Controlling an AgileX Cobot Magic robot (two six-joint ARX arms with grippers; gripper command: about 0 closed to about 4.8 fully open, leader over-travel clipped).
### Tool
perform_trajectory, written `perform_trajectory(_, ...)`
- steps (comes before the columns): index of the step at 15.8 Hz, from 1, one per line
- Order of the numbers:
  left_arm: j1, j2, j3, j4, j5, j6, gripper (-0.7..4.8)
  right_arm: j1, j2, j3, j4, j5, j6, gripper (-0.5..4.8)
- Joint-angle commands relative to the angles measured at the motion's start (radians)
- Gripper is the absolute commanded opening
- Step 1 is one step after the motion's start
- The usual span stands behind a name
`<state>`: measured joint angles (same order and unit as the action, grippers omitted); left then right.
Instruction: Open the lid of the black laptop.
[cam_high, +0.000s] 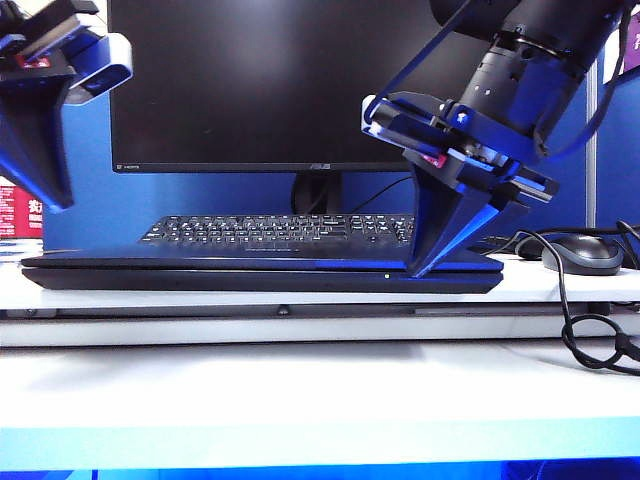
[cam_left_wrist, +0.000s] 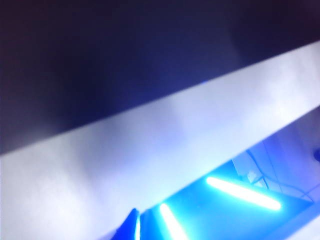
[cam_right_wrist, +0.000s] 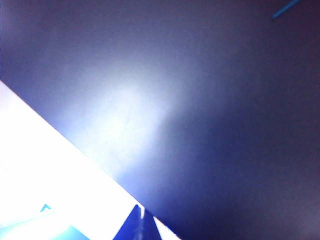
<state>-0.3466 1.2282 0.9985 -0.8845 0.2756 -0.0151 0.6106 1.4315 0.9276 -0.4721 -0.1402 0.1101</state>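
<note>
— Where's the laptop (cam_high: 260, 275)?
— Flat on the white table (cam_high: 300, 390), lid (cam_high: 200, 262) down, before the monitor (cam_high: 270, 80) and keyboard (cam_high: 280, 230).
— The right gripper (cam_high: 418, 268)?
— Tips at the lid's front edge, near the right corner — fingers together, nothing held.
— The left gripper (cam_high: 55, 195)?
— Raised at the far left, over the laptop's end — I cannot tell its jaws.

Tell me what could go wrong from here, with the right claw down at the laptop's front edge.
The lid is still flat on the black laptop, and the right claw meets its front edge near the right corner only, so lifting there may twist the lid or let the fingertips slip off. The left claw hangs above the left end, not pinning the base, which may rise or slide toward the keyboard.
</note>
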Motion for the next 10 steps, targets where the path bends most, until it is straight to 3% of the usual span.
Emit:
perform_trajectory(1, 0.000, 0.076, 0.001, 0.037, 0.002, 0.016, 0.26, 0.000, -0.003, 0.005, 0.036, 0.011, -0.003, -0.01)
perform_trajectory(10, 0.000, 0.162, 0.001, 0.153, -0.014, 0.000, 0.26, 0.000, -0.003, 0.005, 0.035, 0.008, 0.003, -0.01)
